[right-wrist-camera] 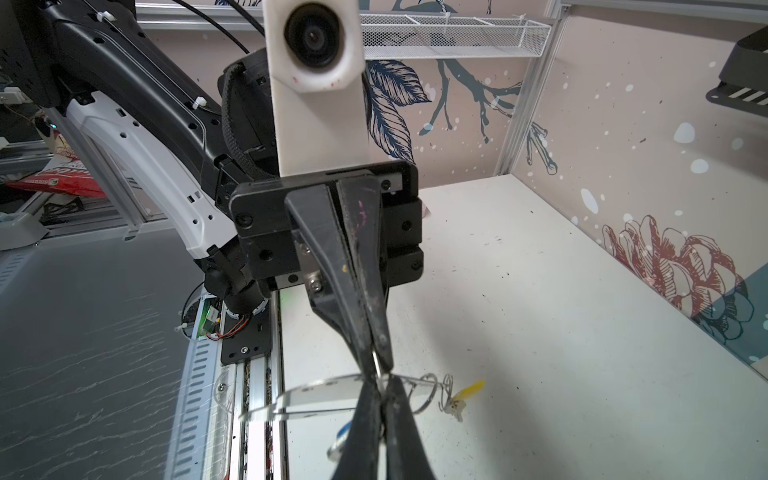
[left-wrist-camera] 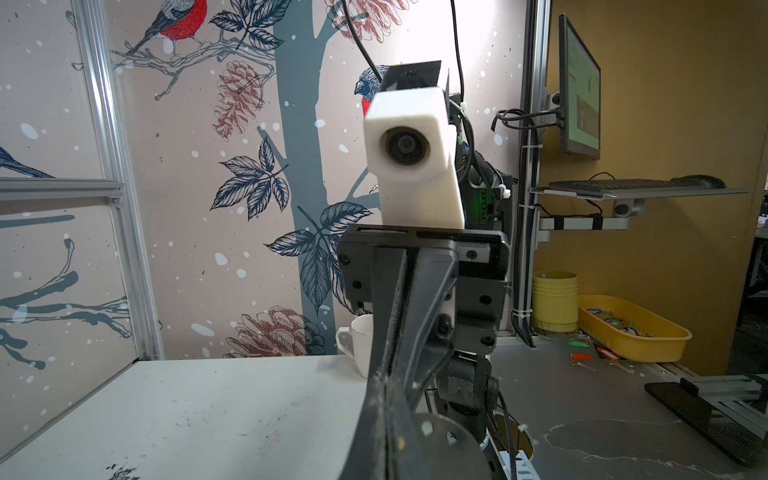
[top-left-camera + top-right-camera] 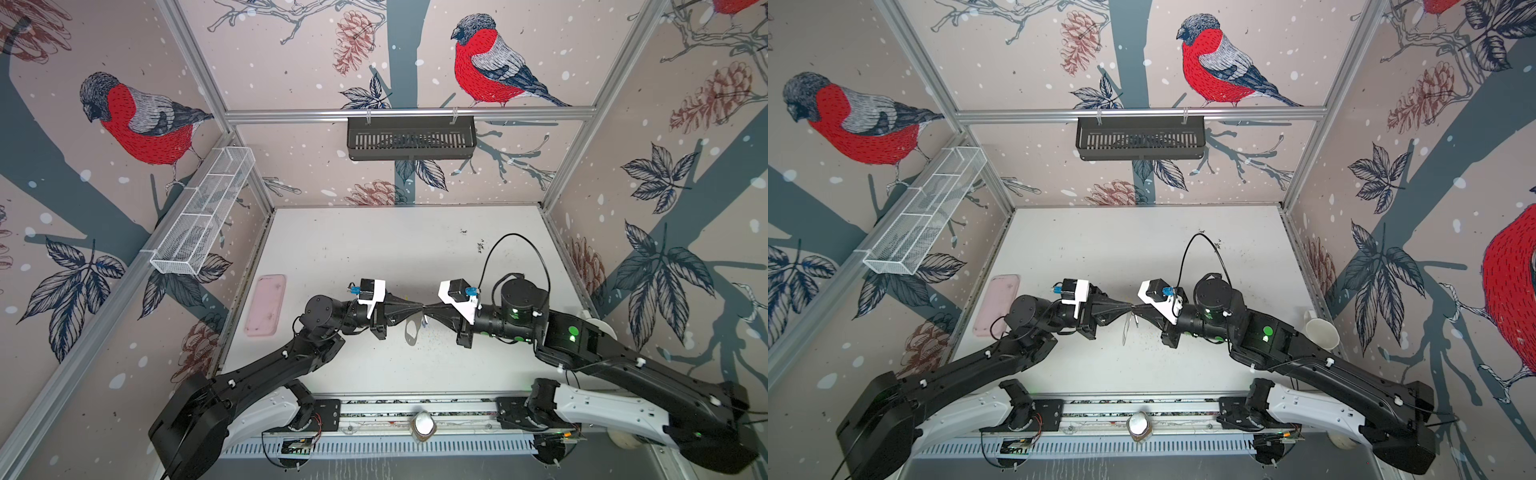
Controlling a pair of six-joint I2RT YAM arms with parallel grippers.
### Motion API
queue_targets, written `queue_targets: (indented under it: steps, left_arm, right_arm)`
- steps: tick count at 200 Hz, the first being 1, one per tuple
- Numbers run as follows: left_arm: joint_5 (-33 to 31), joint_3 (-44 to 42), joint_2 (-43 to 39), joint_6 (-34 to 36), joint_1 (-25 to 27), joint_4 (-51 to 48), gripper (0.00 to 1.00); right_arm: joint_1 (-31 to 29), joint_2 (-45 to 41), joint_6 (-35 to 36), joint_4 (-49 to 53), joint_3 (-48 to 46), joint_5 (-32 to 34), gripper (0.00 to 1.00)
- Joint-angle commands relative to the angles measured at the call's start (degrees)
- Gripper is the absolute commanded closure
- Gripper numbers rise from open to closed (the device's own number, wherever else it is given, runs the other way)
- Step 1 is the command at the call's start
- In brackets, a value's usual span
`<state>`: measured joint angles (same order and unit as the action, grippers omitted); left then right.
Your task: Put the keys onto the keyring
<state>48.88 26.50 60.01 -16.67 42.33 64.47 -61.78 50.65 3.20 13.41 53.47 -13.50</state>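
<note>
The left gripper [image 3: 417,308] and right gripper [image 3: 430,308] meet tip to tip over the middle of the bench [image 3: 374,249], nearer its front edge than its back. Both sets of fingers are clenched. The keyring [image 3: 410,332] hangs edge-on just under the meeting point and looks held off the surface.

In the right wrist view, the right gripper [image 1: 380,392] nips the keyring [image 1: 307,395] at its ringed edge. The left gripper [image 1: 376,359] pinches a sliver of metal ring right against it. The plate juts to one side of the fingers and the loose rings [image 1: 424,390] to the other. The yellow-tagged key [image 1: 469,391] dangles just beyond them by a small coiled ring. I cannot tell whether it is threaded on.

The blue-tagged key [image 1: 343,432] is mostly hidden behind a right finger, with only a blurred strip showing. In both top views the keys are too small to make out. The left wrist view shows none of them.

The pink tray [image 3: 266,305] lies at the bench's left edge and a white mug [image 3: 1320,332] at the right edge, both well apart from the fingers. Bare bench lies all round the fingers.
</note>
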Motion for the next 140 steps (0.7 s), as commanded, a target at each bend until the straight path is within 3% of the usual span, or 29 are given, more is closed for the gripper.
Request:
queue_targets:
  steps: [1,26,44,65,94,111,140]
  left_arm:
    - [1.4,0.2,-0.1,-0.4,0.0,2.6,1.0]
    - [-0.5,0.9,-1.5,1.9,-0.1,-2.9,1.0]
    - [-4.7,2.4,-5.4,6.9,-0.1,-12.7,0.76]
    - [-11.5,4.7,-11.5,14.4,-0.1,-26.7,0.68]
    - [-24.3,10.6,-16.9,22.3,-0.1,-47.0,0.68]
    - [-28.5,15.0,-16.8,25.5,0.1,-57.8,0.68]
    - [-35.9,17.4,-16.7,27.3,2.0,-64.0,0.74]
  right_arm:
    - [-0.1,0.3,1.0,-2.0,0.4,-0.1,1.0]
    - [0.2,0.0,1.6,0.2,1.2,1.4,1.0]
    - [0.5,1.0,1.9,4.6,3.7,3.1,1.0]
    - [0.4,3.8,1.8,11.2,7.6,5.2,1.0]
    - [0.6,9.5,1.6,21.4,14.9,7.9,1.0]
    - [0.5,14.1,2.1,29.1,20.8,9.1,1.0]
    - [0.5,20.8,3.0,39.3,30.9,12.9,1.0]
